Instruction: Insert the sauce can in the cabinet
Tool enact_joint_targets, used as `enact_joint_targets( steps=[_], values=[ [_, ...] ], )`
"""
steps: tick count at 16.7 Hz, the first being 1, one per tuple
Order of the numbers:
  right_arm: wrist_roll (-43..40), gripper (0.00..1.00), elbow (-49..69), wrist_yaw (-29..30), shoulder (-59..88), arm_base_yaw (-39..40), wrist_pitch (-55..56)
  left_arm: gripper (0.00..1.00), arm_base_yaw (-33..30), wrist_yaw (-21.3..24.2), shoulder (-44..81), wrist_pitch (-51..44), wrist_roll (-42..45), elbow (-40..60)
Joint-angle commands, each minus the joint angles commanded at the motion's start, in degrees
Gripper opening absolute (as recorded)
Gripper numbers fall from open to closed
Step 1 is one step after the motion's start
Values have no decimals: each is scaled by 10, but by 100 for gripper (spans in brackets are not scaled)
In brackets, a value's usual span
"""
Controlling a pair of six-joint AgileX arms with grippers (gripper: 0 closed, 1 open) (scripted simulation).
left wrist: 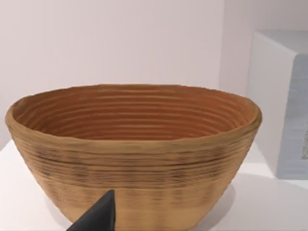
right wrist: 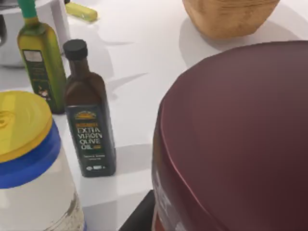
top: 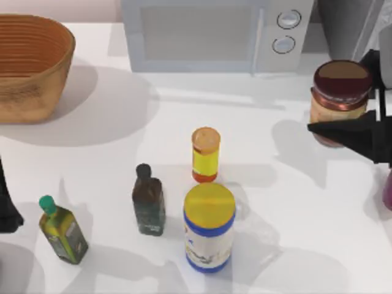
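My right pincer [top: 343, 116] sits at the worktop's [top: 257, 122] right edge, closed around the sauce can [top: 339, 92], which looks raised just in front of the dark cabinet [top: 346, 27]; cabinet is cut off at the frame's top. Can's maroon lid looms large in the right wrist view. Left arm parked at the left edge, its pincer [left wrist: 98, 216] barely visible, can't tell its opening
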Motion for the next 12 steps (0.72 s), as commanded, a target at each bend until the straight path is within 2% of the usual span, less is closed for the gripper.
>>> enact_joint_targets(
  steps=[4,12],
  values=[
    [105,0,-110,141,-203,-26,6,100,0,0,0,0,0,0],
    [324,0,-379,471,-658,-55,78,100,0,0,0,0,0,0]
  ],
)
